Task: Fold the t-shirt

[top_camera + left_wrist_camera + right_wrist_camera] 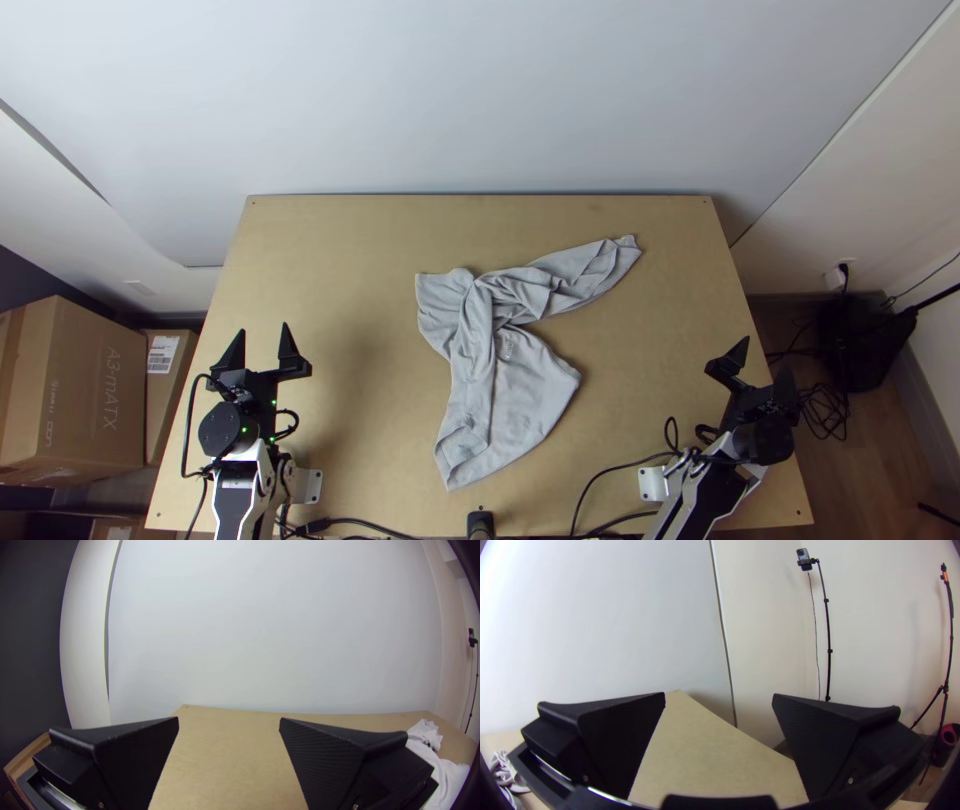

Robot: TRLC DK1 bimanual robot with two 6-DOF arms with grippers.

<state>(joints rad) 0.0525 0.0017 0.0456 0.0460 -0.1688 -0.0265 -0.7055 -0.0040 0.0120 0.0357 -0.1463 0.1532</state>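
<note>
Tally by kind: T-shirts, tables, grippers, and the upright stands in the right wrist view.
T-shirt: 1
Table: 1
Grippers: 2 (left gripper, right gripper)
Stands: 2 (one stand, another stand)
Total: 6

T-shirt (517, 385) on table (330, 240), near middle.
Left gripper (263, 328) left of it, right gripper (766, 356) right; cardboard box (85, 390) left of table, cables (828, 412) on floor right.

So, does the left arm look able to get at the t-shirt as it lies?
Probably yes: its jaws stand open and nothing blocks the way to the t-shirt, though the farthest part may be a stretch.
</note>
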